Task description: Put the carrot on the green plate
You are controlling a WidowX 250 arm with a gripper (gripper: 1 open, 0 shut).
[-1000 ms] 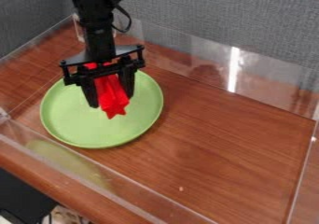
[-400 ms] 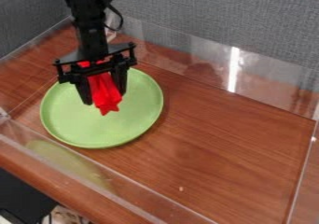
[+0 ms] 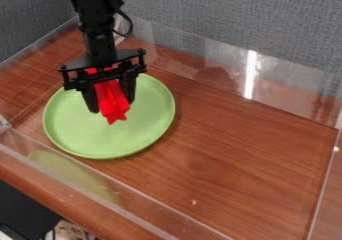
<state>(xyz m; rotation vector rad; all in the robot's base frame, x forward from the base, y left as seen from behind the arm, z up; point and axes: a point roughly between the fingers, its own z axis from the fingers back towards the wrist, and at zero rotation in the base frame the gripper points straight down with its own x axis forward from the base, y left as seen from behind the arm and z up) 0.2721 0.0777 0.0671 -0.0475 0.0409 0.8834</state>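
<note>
Count first: you have one carrot [image 3: 116, 105], one green plate [image 3: 80, 132], one arm, one tool [image 3: 112, 106]. Nothing else loose sits on the worktop [image 3: 241, 154].

The carrot is a bright red blocky stick. It hangs near upright between the tool's two dark fingers [image 3: 94, 96], one on each side of it, its lower end sticking out below the fingertips. The tool is partly closed, clamped onto the carrot's sides; the jaws stand only as wide as the stick.

The carrot is over the green plate, above the plate's middle, slightly toward the back rim. Whether its lower tip touches the plate surface you cannot tell from this single view; a small shadow shows just beneath it.

The green plate lies flat on the brown wood-grain worktop, in the left half of the enclosure. It is plain lime green with a shallow raised rim and bare apart from what hangs over it.

Arm pose: the black arm comes down from the top left of the picture as a vertical column, with the tool pointing straight down. A black crossbar sits across the top of the fingers, roughly level. A dark cable runs alongside the upper arm.

Clear plastic walls [image 3: 254, 69] ring the worktop on all sides, with a grey fabric panel [image 3: 254, 14] behind.
</note>
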